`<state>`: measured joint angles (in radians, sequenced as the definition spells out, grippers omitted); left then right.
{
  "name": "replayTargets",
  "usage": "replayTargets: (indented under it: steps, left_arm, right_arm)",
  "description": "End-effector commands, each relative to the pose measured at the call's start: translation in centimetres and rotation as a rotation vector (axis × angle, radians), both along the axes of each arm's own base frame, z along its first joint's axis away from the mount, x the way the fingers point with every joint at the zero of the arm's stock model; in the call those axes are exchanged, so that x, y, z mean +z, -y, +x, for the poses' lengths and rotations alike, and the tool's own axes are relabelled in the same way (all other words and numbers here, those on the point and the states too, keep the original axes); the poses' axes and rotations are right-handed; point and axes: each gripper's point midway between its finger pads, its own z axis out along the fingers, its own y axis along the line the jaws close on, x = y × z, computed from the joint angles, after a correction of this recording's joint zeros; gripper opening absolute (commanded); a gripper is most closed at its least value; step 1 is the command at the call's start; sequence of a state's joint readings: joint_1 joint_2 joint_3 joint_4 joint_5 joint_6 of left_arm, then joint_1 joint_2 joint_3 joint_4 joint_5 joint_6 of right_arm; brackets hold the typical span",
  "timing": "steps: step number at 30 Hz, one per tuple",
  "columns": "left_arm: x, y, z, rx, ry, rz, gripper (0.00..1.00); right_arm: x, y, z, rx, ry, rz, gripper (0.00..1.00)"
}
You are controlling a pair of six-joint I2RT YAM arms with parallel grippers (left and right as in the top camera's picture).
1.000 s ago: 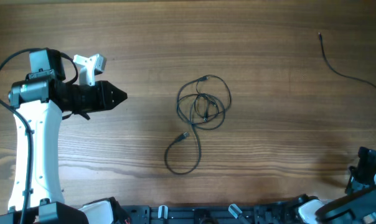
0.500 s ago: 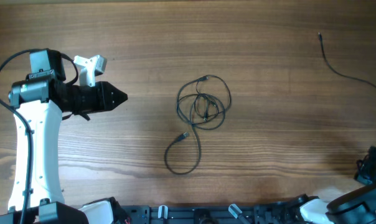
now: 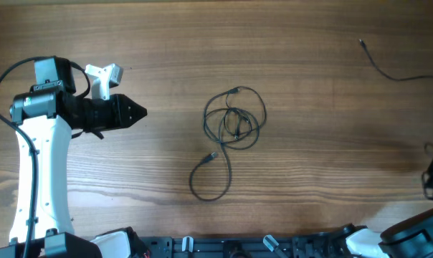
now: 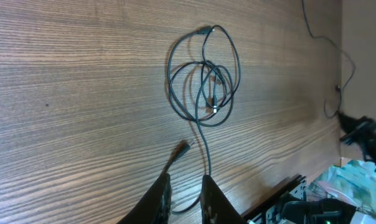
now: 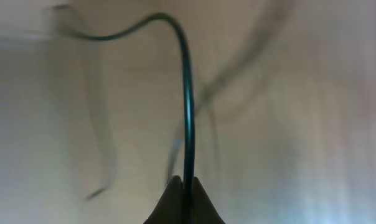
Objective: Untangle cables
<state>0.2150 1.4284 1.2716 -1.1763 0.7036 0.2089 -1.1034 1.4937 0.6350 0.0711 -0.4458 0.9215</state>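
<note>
On the wooden counter (image 3: 310, 179) a small tangle of cables (image 3: 234, 118) lies about midway across. Its thin dark loops overlap one another, and one tail curves down toward the near edge and doubles back to a tiny plug (image 3: 211, 156) just below the loops. The left fingers (image 4: 185, 186) hover well to the left of the tangle, pointing its way. They stand slightly parted, with bare wood showing between them and nothing in their grip. Far off to the right a loose cable (image 3: 388, 70) lies well apart from the tangle, its free tip toward the far edge and the rest trailing off past the counter's right side. The right fingers (image 5: 182, 182) sit at that right edge, clenched tight on the loose cable. Close up it is dark green, rising straight from the tips and bending away to the left, against a blurred background.
</note>
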Motion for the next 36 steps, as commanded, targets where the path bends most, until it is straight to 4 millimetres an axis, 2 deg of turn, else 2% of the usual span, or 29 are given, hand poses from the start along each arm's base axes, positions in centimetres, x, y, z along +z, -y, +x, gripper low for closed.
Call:
replayTargets:
  steps: [1,2,4,7,9,12,13,15,19,22,25,31,34,36]
  left_arm:
    - [0.6,0.2,-0.1,-0.021,0.033,0.010,0.18]
    - [0.6,0.2,-0.1,-0.021,0.033,0.010,0.19]
    - [0.6,0.2,-0.1,-0.021,0.032,0.010,0.18]
    - [0.6,0.2,-0.1,-0.021,0.033,0.010,0.19]
    - [0.6,0.2,-0.1,-0.021,0.033,0.010,0.18]
    - [0.6,0.2,-0.1,-0.021,0.033,0.010,0.19]
    - [0.6,0.2,-0.1,-0.021,0.032,0.010,0.19]
    - [0.6,0.2,-0.1,-0.021,0.032,0.009,0.19]
    - [0.6,0.2,-0.1,-0.021,0.032,0.010,0.19]
    - [0.6,0.2,-0.1,-0.021,0.033,0.010,0.19]
    - [0.6,0.2,-0.1,-0.021,0.032,0.010,0.19]
    - [0.6,0.2,-0.1,-0.021,0.032,0.009,0.19]
    - [0.6,0.2,-0.1,-0.021,0.032,0.010,0.19]
    - [0.6,0.2,-0.1,-0.021,0.032,0.010,0.19]
  right_arm:
    - [7.0,1.5,4.1,0.149,0.218,-0.111,0.04]
    - [8.7,2.5,4.6,0.131,0.252,-0.151,0.05]
    - [10.9,4.0,4.8,0.095,0.286,-0.215,0.05]
    - [12.7,6.4,4.3,-0.019,0.284,-0.252,0.05]
    - [12.9,7.6,3.9,-0.090,0.259,-0.275,0.05]
    - [11.4,8.2,3.8,-0.136,0.242,-0.234,0.05]
    - [10.7,8.2,3.9,-0.146,0.243,-0.207,0.23]
    - [9.2,8.2,4.2,-0.135,0.233,-0.168,1.00]
    - [6.2,7.2,4.6,-0.109,0.218,-0.049,1.00]
    - [5.7,6.4,5.0,-0.102,0.226,0.008,1.00]
    - [5.7,4.9,6.3,-0.083,0.271,0.094,1.00]
    - [7.3,0.2,10.7,-0.022,0.431,0.371,1.00]
    - [8.0,-0.9,11.9,-0.050,0.489,0.486,1.00]
    - [9.6,-1.4,13.2,-0.032,0.550,0.495,1.00]
